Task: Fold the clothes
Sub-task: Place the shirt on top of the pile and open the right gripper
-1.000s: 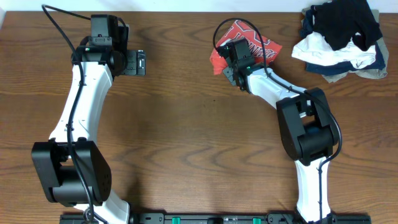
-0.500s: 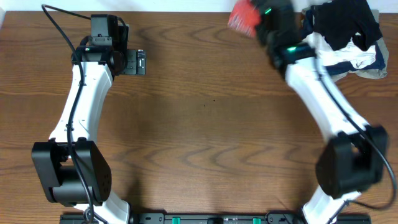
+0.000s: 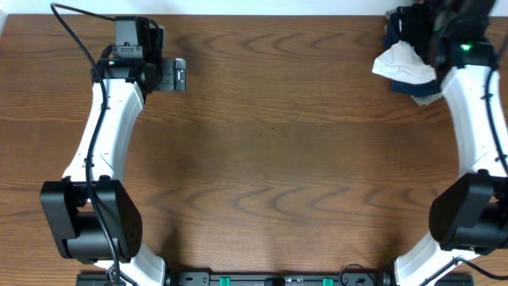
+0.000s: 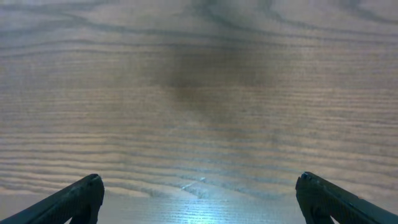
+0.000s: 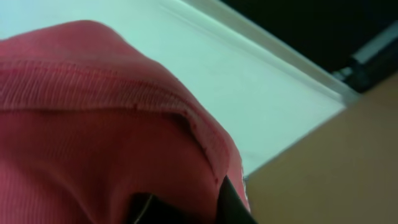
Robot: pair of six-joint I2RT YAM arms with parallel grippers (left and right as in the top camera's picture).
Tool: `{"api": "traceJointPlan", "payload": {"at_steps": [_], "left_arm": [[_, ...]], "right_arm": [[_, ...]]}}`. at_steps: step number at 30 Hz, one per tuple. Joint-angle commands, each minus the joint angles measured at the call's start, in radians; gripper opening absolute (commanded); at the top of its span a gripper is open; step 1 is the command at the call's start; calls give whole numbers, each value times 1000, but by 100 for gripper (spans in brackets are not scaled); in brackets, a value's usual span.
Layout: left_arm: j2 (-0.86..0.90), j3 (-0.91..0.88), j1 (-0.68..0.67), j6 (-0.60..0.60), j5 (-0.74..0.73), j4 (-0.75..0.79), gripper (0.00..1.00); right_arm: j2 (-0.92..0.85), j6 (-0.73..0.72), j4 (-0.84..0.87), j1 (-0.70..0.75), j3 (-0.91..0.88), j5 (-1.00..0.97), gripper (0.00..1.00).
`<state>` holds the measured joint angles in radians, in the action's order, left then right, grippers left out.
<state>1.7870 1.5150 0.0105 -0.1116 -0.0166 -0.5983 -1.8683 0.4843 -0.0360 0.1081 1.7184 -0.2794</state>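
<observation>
Coral-red T-shirt (image 5: 93, 137), one only, and one mixed garment heap (image 3: 405, 63).

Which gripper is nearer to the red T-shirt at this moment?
Right. The right gripper is shut on the red T-shirt, above the pile of clothes at the far right. The left gripper hangs open over the table, far left.

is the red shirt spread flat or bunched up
Bunched up: the red shirt crowds the right wrist view in rumpled folds; none lies spread on the table.
</observation>
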Motion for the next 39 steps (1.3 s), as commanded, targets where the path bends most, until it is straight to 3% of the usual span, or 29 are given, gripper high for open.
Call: {"api": "traceJointPlan", "payload": {"at_steps": [1, 12, 19, 20, 21, 22, 23, 25, 29, 34, 39], "left_arm": [[14, -6, 2, -7, 2, 16, 100], [14, -6, 2, -6, 2, 44, 100], [14, -6, 2, -6, 2, 63, 100], [14, -6, 2, -7, 2, 66, 100], [14, -6, 2, -7, 2, 67, 100], [14, -6, 2, -7, 2, 67, 100], [14, -6, 2, -7, 2, 66, 100], [14, -6, 2, -7, 2, 62, 100], [14, -6, 2, -7, 2, 32, 99], [14, -6, 2, -7, 2, -6, 98], [14, -6, 2, -7, 2, -6, 98]], "right_arm": [[-47, 61, 46, 24, 8, 44, 1], [-310, 118, 344, 79, 8, -64, 1], [-358, 92, 278, 90, 8, -52, 1], [-359, 84, 277, 93, 8, -53, 8], [-358, 63, 278, 95, 8, -54, 39], [-356, 36, 282, 96, 8, -55, 65], [-349, 8, 286, 95, 8, -65, 80], [-327, -55, 276, 87, 8, -103, 94], [-190, -142, 66, 34, 8, -90, 99], [21, -145, -274, -51, 8, 161, 99], [165, -148, -477, -114, 8, 371, 99]]}}
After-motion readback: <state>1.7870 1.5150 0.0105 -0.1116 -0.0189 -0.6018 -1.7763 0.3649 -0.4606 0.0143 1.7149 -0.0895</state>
